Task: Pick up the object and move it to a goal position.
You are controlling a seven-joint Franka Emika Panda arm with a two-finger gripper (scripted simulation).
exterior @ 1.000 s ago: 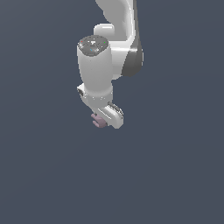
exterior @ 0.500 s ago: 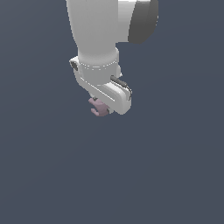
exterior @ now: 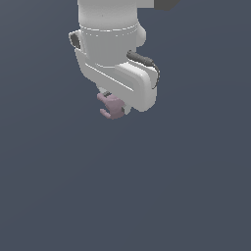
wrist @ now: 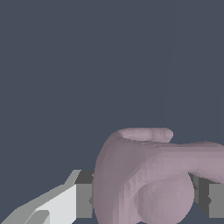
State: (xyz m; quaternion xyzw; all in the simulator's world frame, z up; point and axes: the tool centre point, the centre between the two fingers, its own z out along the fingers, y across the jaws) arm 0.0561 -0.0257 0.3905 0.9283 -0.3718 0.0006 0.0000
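The object (exterior: 112, 106) is showing as a small, matte, pink-mauve lump with a rounded body and short, hook-like arms sticking out toward the exterior view's left. It is hanging clear of everything below it, tucked just under the white gripper (exterior: 116, 104), whose jaws are pressing against it from either side. In the wrist view the object (wrist: 144, 179) is filling the lower part of the picture, one blunt arm reaching sideways between the grey pads (wrist: 84, 200).

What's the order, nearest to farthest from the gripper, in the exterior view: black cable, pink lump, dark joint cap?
1. pink lump, clamped in the gripper.
2. black cable, higher, on the wrist.
3. dark joint cap, at the top edge.
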